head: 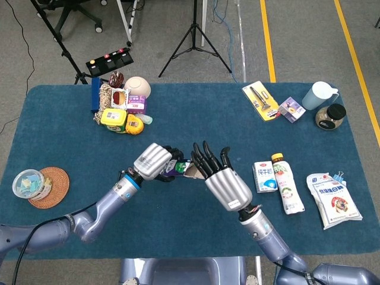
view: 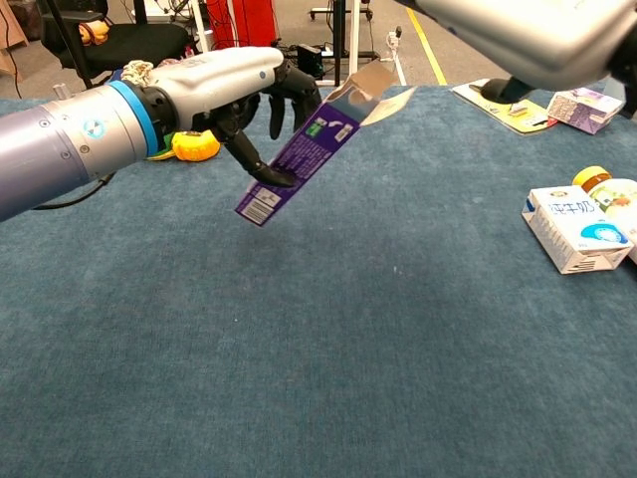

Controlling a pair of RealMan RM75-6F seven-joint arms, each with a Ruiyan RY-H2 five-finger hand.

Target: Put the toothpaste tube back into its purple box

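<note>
My left hand (head: 153,161) grips the purple box (head: 180,169) above the middle of the table. In the chest view this hand (view: 229,90) holds the box (view: 299,154) tilted, barcode end down to the left and open flaps (view: 373,90) up to the right. No toothpaste tube shows in either view, and the inside of the box is hidden. My right hand (head: 222,178) hovers just right of the box's open end with its fingers spread and nothing in it. Only its underside (view: 528,40) crosses the top right of the chest view.
A milk carton (head: 264,176), a bottle (head: 285,184) and a white bag (head: 333,199) lie to the right. A pile of small items (head: 122,107) sits at the back left, and a coaster with a bowl (head: 41,185) is at the left edge. A jug (head: 319,95) stands at the back right.
</note>
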